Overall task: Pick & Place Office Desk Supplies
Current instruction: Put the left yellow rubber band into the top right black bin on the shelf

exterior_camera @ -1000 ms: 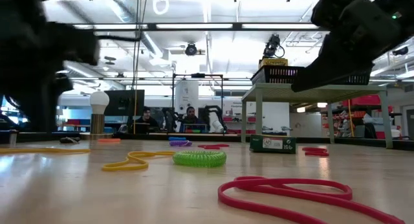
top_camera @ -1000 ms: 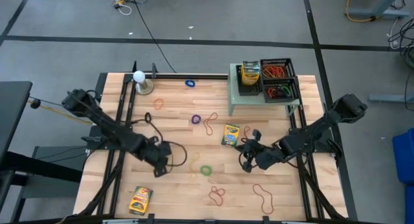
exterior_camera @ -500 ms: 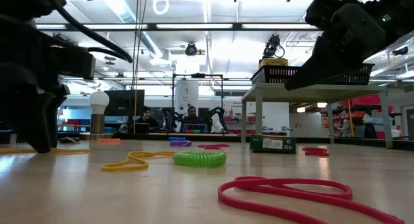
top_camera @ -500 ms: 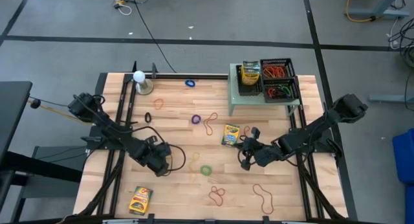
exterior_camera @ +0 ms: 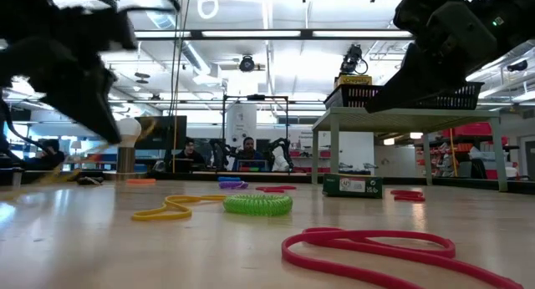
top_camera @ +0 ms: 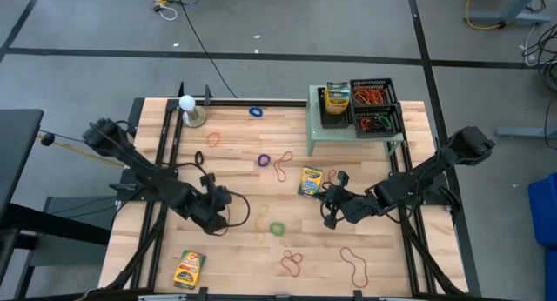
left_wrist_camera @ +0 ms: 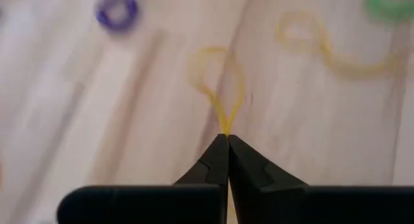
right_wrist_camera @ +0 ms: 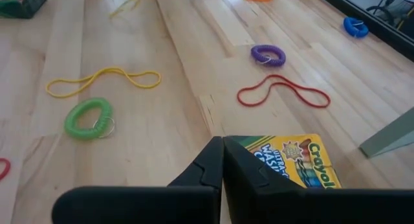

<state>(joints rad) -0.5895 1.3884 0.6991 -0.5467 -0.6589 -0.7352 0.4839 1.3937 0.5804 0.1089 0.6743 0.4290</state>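
**On the table: left gripper pinching yellow band**

Nearest the low camera lay a red band, then a green coil. At mid-table the left gripper stood raised, jaws pinched together on a yellow band hanging above the wood. Right gripper hovered with jaws closed on nothing, just beside a crayon box. Farther back, more supplies sat in black baskets on a green stand.

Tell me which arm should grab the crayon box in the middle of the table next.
Right. The right gripper hangs shut and empty just beside that crayon box, while the left gripper sits farther off, shut on a yellow rubber band.
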